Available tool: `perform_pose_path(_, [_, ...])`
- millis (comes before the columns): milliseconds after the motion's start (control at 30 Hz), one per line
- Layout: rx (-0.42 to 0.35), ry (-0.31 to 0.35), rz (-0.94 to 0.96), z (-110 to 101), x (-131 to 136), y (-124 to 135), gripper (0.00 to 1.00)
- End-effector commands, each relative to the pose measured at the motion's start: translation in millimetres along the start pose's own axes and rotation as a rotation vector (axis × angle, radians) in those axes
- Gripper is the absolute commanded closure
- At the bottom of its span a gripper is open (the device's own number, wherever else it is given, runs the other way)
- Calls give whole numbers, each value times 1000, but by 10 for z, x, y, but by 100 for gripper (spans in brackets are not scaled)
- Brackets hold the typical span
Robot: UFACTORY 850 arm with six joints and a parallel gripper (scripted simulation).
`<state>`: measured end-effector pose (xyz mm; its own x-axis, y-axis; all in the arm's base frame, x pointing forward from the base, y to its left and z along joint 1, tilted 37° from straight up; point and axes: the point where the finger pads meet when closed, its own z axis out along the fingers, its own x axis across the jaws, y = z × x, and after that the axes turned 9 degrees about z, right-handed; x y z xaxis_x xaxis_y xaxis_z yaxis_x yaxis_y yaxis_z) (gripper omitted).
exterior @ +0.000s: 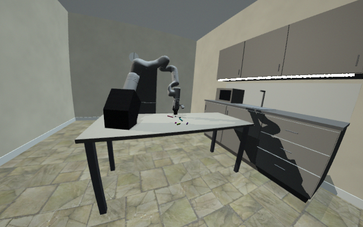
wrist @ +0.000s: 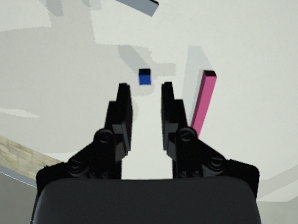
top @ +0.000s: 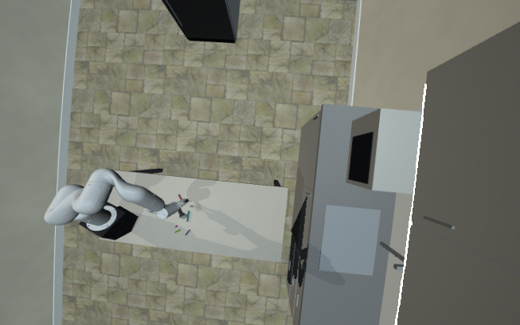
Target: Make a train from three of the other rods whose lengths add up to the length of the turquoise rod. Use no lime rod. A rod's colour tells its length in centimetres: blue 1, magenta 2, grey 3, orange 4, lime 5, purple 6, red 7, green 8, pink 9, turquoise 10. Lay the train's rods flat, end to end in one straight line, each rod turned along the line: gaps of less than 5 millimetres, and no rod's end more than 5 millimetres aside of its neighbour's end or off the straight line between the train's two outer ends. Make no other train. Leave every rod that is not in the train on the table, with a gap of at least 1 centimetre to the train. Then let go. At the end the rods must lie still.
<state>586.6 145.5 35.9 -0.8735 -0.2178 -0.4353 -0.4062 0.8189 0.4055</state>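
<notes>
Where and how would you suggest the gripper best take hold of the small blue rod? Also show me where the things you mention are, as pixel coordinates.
I would come straight down from above and grip the blue rod (wrist: 145, 79) at its middle, one of the fingers on each of two opposite sides. It is a short, stubby block, leaving little choice of spot, and the pink rod (wrist: 204, 102) lies well aside, so both flanks look free.

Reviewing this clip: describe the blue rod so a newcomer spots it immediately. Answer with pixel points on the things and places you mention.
On the pale table (top: 253, 217) (exterior: 148, 127), look near the gripper (exterior: 175, 113) (wrist: 146, 86). In the wrist view, the blue rod (wrist: 145, 79) lies just beyond the fingertips, roughly centred between them. It is a stubby little block, unlike the long pink rod (wrist: 204, 102) to its right.
</notes>
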Motion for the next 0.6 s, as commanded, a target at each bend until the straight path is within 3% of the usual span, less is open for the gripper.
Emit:
perform_pose_path(0, [0,-1,0,44,-7,-2,76])
perform_pose_path(567, [0,-1,0,150,-12,-2,76])
